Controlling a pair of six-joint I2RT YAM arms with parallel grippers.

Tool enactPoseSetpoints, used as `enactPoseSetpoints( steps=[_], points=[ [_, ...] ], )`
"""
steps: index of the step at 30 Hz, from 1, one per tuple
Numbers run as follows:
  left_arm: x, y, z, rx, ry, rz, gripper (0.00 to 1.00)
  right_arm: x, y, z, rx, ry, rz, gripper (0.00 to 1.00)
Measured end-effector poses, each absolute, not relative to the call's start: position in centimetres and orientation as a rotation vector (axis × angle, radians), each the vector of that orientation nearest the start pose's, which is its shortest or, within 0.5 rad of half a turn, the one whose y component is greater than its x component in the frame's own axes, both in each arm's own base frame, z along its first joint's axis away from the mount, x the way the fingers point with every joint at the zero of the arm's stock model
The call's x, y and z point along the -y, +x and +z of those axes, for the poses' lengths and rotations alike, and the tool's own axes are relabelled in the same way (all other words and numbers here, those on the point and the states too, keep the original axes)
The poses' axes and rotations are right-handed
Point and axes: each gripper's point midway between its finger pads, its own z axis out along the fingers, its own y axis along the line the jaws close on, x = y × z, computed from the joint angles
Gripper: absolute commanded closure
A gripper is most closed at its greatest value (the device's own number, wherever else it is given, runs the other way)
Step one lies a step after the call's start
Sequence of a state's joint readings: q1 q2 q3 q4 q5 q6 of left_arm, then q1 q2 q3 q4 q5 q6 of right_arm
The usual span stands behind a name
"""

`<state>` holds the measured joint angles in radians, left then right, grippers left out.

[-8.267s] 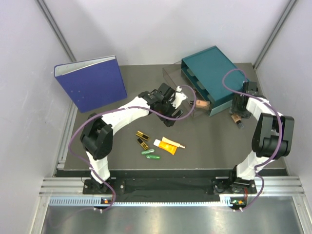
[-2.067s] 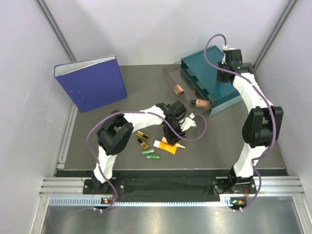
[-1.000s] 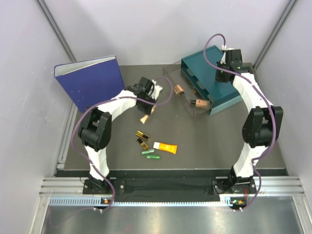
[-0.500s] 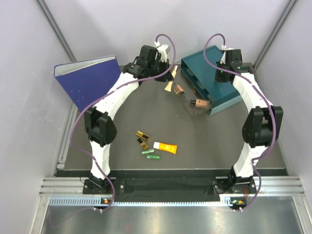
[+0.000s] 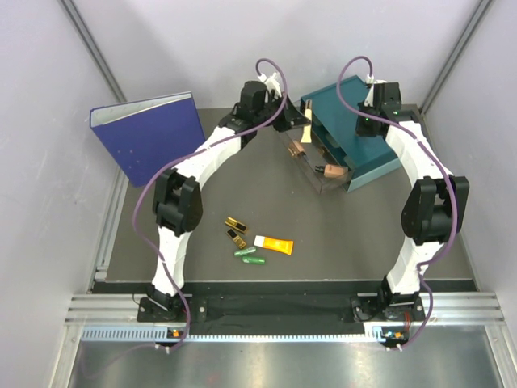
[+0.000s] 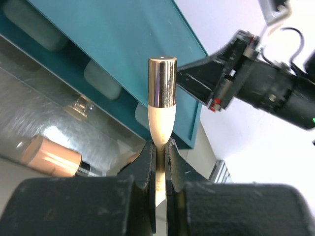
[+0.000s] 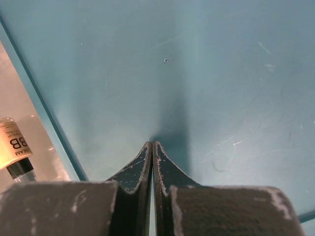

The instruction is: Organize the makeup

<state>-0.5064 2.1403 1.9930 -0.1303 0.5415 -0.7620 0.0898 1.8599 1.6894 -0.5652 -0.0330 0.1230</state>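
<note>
Pinched by its pale base in the narrow-set left gripper (image 6: 158, 152): beige bottle (image 6: 161, 105), long axis crosswise to the jaws, shiny cap at one end. Poised over the far end of the clear drawer (image 6: 34, 118) of the teal box (image 5: 347, 105); right gripper (image 7: 151, 146) closed, empty, on the box top.

— Where did we see the binder (image 5: 149, 137)?
— Back left on the tabletop (image 5: 202, 210); the drawer box (image 5: 347, 117) stood back right.
— And the tube (image 5: 275, 242)?
— Front centre, right of the cases (image 5: 235, 222), behind the capsules (image 5: 243, 252).
</note>
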Motion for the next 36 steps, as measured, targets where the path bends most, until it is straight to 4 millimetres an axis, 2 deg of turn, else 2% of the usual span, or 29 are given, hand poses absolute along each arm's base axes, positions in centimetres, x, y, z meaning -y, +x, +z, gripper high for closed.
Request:
enactPoseSetpoints(
  steps=[1,3,4,7,10,11,14,19,22,27,30,33,36],
  points=[
    [39.8,47.7,26.9,-2.04,0.149,-1.353,0.88,-5.6,50.1,18.6,-2.31,0.021,0.147,1.0],
    [40.3,47.9,25.8,-2.057,0.133,-1.361,0.8,-5.6,50.1,18.7,-2.308,0.02,0.15,1.0],
    [40.6,47.9,25.2,-2.071,0.122,-1.361,0.72,-5.7,50.1,18.7,-2.308,0.02,0.15,1.0],
    [41.3,47.8,23.9,-2.094,0.12,-1.358,0.61,-5.7,50.1,18.7,-2.307,0.019,0.151,1.0],
    [41.7,47.6,23.7,-2.093,0.127,-1.36,0.53,-5.7,50.1,18.6,-2.306,0.019,0.151,1.0],
    [41.8,47.6,23.7,-2.092,0.128,-1.36,0.44,-5.7,50.1,18.6,-2.303,0.019,0.152,1.0],
    [42.0,47.6,23.9,-2.071,0.158,-1.352,0.32,-5.7,50.1,18.7,-2.299,0.018,0.153,1.0],
    [41.4,47.7,24.4,-2.02,0.264,-1.267,0.29,-5.7,50.1,18.6,-2.297,0.017,0.155,1.0],
    [40.4,47.0,25.8,-1.973,0.393,-1.186,0.28,-5.7,50.1,18.6,-2.297,0.016,0.155,1.0],
    [37.6,43.4,28.3,-1.885,0.674,-1.025,0.25,-5.7,50.1,18.6,-2.297,0.008,0.153,1.0],
    [35.3,40.5,28.4,-1.85,0.85,-0.909,0.23,-5.7,50.1,18.6,-2.297,0.006,0.153,1.0],
    [33.4,37.8,26.8,-1.832,1.002,-0.813,0.23,-5.7,50.1,18.6,-2.297,0.004,0.153,1.0],
    [32.0,34.6,23.2,-1.84,1.159,-0.746,0.19,-5.7,50.1,18.6,-2.297,0.001,0.153,1.0]
  ],
)
